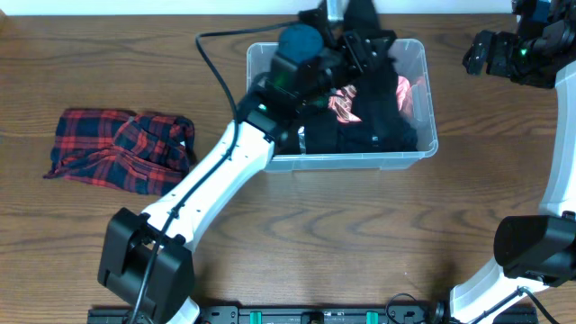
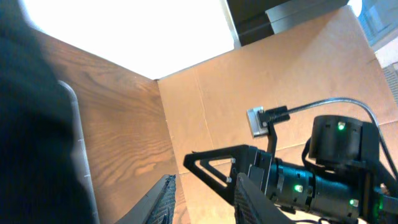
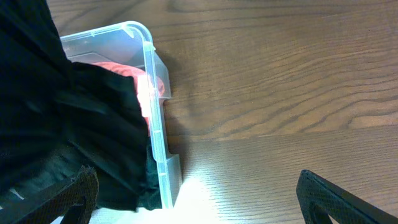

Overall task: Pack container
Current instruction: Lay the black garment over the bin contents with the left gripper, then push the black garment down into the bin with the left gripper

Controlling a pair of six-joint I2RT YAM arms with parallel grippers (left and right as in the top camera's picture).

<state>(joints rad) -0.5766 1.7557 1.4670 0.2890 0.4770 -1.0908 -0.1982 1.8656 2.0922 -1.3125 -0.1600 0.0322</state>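
Clear plastic and likely light, the container (image 1: 360, 163) sits far-centre on the table (image 1: 360, 243), full of soft dark clothing (image 1: 373, 126). You should grip its stiffer-looking rim; the walls look slick. Left gripper (image 2: 204, 186) hovers above, fingers slightly spread, empty; right gripper (image 3: 196, 186) gapes wide.
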